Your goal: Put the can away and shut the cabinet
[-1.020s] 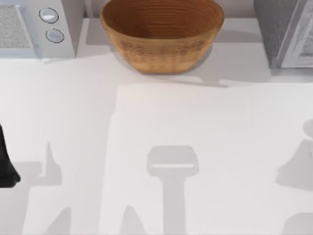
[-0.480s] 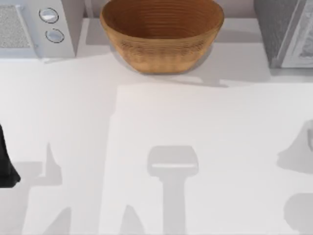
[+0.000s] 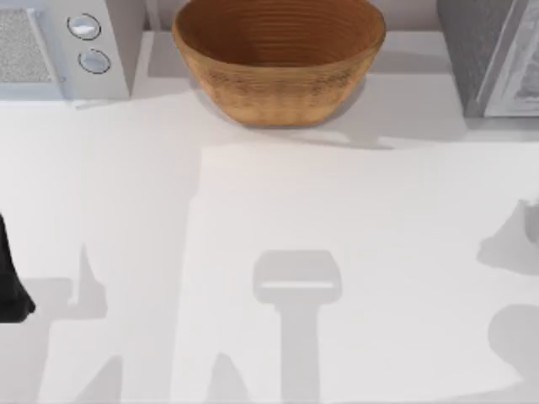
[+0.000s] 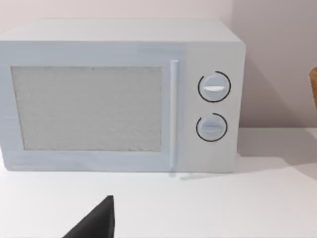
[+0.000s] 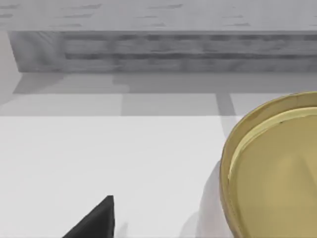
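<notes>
The can (image 5: 275, 173) shows its gold rimmed top very close in the right wrist view, standing on the white table. A black piece of my right gripper (image 5: 94, 220) lies beside it, apart from it. Behind the can runs the grey cabinet (image 5: 158, 49), which stands at the back right corner of the table (image 3: 484, 59). I cannot tell whether the cabinet is open. My left arm (image 3: 8, 282) is parked at the table's left edge, and a black piece of its gripper (image 4: 94, 223) faces the microwave.
A white microwave (image 3: 59, 46) with two dials stands at the back left. A brown woven basket (image 3: 278, 59) sits at the back centre. Arm shadows fall on the white table (image 3: 337, 210) at the right edge and the front.
The shadows at the table's right edge have slid toward the back, so the right arm is moving that way. The left arm has not moved.
</notes>
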Motion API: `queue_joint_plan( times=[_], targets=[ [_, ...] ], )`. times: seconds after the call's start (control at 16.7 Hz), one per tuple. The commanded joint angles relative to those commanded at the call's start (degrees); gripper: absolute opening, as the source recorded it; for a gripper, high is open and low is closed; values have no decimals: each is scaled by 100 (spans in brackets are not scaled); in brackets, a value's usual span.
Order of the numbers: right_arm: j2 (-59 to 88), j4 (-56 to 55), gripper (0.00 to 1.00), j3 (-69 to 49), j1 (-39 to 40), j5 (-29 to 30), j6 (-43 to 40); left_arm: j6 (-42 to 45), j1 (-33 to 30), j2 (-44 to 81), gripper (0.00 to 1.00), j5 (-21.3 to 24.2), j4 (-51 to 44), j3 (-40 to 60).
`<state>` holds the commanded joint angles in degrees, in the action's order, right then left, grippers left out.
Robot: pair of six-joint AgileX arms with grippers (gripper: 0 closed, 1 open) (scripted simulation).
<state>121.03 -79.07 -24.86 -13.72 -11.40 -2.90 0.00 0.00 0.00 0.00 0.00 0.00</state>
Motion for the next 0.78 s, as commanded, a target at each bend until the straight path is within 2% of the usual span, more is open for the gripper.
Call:
queue_joint_plan(
  times=[0.78],
  targets=[
    [0,0,2,0,0,0,0,0,0,0,100,0,0,0]
  ],
)
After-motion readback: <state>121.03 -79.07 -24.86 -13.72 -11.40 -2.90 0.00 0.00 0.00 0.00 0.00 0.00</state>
